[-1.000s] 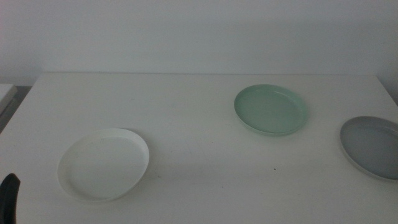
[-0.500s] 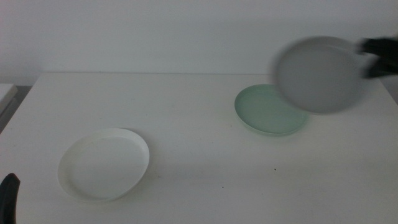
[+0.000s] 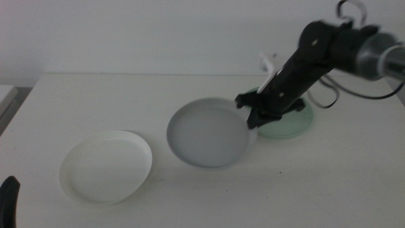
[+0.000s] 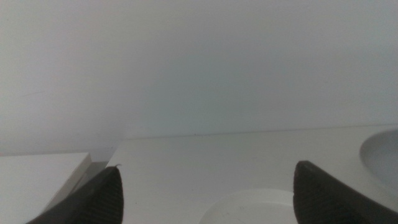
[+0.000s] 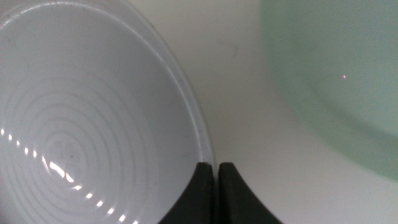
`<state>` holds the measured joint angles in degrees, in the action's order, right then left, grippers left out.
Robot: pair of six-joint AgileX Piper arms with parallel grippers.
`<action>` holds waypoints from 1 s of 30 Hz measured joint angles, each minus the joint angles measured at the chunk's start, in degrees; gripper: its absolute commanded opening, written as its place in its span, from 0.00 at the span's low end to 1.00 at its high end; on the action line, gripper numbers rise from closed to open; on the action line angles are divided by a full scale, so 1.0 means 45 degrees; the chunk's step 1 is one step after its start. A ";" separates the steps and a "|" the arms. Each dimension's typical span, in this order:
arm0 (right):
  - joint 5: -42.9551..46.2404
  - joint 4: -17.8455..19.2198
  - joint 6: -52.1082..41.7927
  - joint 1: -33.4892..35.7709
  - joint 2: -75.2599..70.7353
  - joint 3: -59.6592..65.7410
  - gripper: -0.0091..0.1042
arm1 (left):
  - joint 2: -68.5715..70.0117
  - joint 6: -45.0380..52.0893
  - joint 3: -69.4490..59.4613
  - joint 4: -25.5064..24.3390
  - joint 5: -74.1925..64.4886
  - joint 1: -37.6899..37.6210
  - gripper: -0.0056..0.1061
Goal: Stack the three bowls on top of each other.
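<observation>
One grey bowl (image 3: 209,133) hangs clamped by its rim in our right hand (image 3: 253,113); we should level it, then lower it onto the bare middle of the counter, right of the white bowl (image 3: 105,166) near the counter's (image 3: 190,88) front-left corner

A plain white table (image 3: 190,95) stands against a pale wall. A white bowl (image 3: 105,166) lies flat on it toward the near left. A pale mint green bowl (image 3: 292,122) lies flat farther back on the right, partly hidden from the middle view. A tiny dark speck (image 3: 279,170) marks the tabletop near the front right.
</observation>
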<state>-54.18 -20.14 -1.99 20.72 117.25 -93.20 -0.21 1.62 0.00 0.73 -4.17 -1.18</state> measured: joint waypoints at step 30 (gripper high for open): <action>0.0713 -0.0446 -0.0137 0.0125 0.1564 -0.0048 0.22 | 0.0000 0.0000 0.0000 0.0000 0.0150 0.0000 0.89</action>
<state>-50.97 -22.15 -2.61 21.28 124.29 -93.42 -0.21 1.62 0.00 0.73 -3.50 -1.18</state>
